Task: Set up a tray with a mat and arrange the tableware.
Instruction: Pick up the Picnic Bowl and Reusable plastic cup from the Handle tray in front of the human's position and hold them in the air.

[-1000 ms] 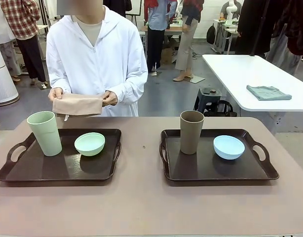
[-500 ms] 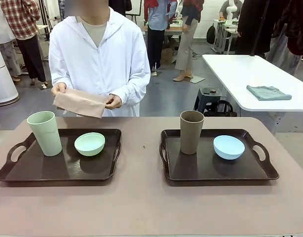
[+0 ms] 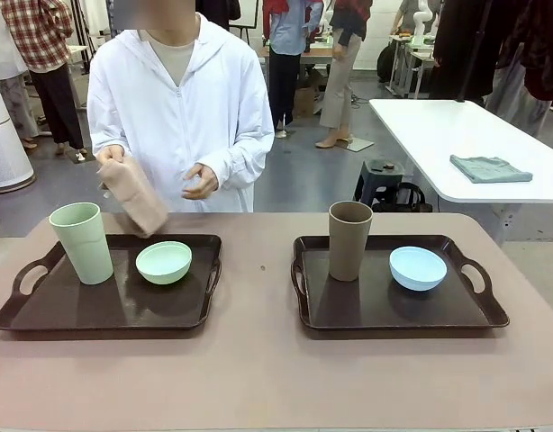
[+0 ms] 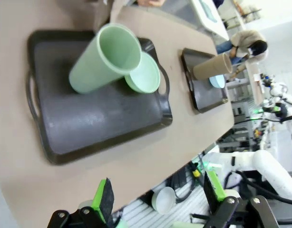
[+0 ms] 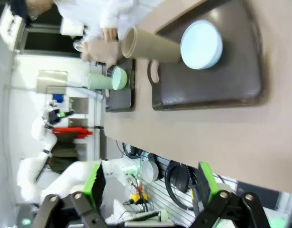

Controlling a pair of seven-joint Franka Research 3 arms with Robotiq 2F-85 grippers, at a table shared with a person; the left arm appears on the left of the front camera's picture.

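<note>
1. The left gripper (image 4: 159, 194) stands with its jaws spread wide and nothing between the green pads.
2. In the left wrist view, the dark brown rectangular plastic tray with handles (image 4: 89, 128) lies well ahead of those fingers, towards the far side of the taupe table (image 4: 150, 161). The tray and gripper are apart, not touching.
3. On that tray the tall mint green matte plastic tumbler (image 3: 81, 241) stands upright towards the handle on the robot's left. The small round mint green bowl (image 3: 164, 261) sits just beside it, nearer the table's middle.
4. The right gripper (image 5: 150, 183) is also wide open and holds nothing (its pads frame only what lies beyond the table's near edge).
5. A second dark brown tray of the same kind (image 3: 394, 310) lies well ahead of the right gripper. It carries the tall brown matte plastic tumbler (image 3: 349, 239), upright, and the small round pale blue bowl (image 3: 418, 267) beside it.
6. The two trays rest side by side on the table, well apart, with bare tabletop between them.
7. At the far side a person in a white jacket holds a folded beige cloth mat (image 3: 135, 196) in one hand (image 3: 110, 157). The mat hangs tilted behind the mint green tumbler, above the far edge of the tray on the robot's left. The person's other hand (image 3: 202, 182) is open and apart from the mat.
</note>
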